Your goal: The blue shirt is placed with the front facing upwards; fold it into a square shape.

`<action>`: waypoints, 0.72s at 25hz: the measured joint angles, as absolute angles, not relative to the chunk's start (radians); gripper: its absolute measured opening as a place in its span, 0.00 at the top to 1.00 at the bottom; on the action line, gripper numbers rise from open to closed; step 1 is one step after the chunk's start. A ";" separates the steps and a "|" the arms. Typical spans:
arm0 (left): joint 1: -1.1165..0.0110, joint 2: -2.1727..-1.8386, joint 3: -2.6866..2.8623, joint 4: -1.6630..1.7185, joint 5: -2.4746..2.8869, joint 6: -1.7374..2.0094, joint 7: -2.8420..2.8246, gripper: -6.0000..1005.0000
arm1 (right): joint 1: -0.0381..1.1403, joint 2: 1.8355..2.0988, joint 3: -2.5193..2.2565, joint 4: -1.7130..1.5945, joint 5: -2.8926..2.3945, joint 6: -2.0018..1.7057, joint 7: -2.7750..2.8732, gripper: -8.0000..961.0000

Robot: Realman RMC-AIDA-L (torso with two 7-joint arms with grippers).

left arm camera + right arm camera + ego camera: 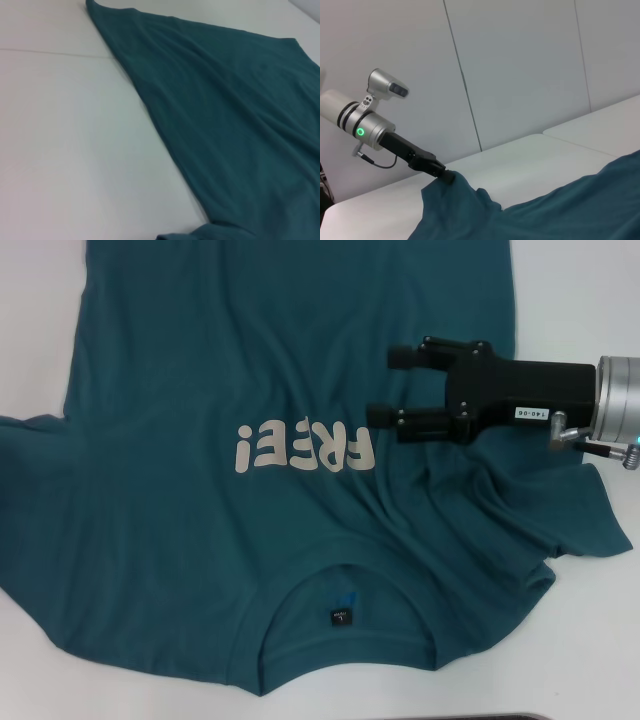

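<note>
The blue shirt lies front up on the white table, its collar and black neck label toward me and the cream lettering reading upside down. My right gripper hovers open over the shirt's right side, just right of the lettering, with nothing between its fingers. The sleeve below it is rumpled. The head view does not show my left gripper. In the right wrist view it is far off, shut on a raised peak of the shirt. The left wrist view shows only a slanting edge of the shirt.
The white table shows bare at the far right and far left of the shirt. A seam crosses the tabletop. Grey wall panels stand behind the table. A dark strip lies at the near edge.
</note>
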State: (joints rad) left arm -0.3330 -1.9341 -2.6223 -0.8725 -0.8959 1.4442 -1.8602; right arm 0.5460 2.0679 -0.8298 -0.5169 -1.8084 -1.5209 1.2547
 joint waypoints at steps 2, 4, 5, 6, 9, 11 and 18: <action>-0.337 -1.933 -2.622 -0.873 -0.880 1.443 -1.866 0.99 | 0.546 2.070 -0.830 -0.517 -1.808 -1.520 1.255 0.03; -0.339 -1.933 -2.623 -0.874 -0.874 1.444 -1.870 0.99 | 0.547 2.071 -0.830 -0.517 -1.808 -1.518 1.255 0.04; -0.340 -1.933 -2.623 -0.874 -0.873 1.446 -1.873 0.99 | 0.547 2.073 -0.830 -0.517 -1.808 -1.517 1.255 0.04; -0.340 -1.933 -2.623 -0.874 -0.873 1.449 -1.875 0.99 | 0.547 2.073 -0.830 -0.517 -1.808 -1.517 1.255 0.03; -0.341 -1.937 -2.623 -0.879 -0.876 1.464 -1.879 0.99 | 0.547 2.074 -0.830 -0.517 -1.808 -1.516 1.255 0.03; -0.342 -1.943 -2.626 -0.882 -0.882 1.482 -1.880 0.99 | 0.548 2.074 -0.830 -0.517 -1.808 -1.516 1.255 0.03; -0.361 -1.996 -2.674 -0.935 -0.888 1.591 -1.882 0.99 | 0.549 2.074 -0.830 -0.517 -1.809 -1.515 1.252 0.04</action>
State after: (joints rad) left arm -0.3611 -1.9959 -2.6740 -0.9348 -0.8876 1.5905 -1.8818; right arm 0.5493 2.0738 -0.8298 -0.5169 -1.8086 -1.5147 1.2525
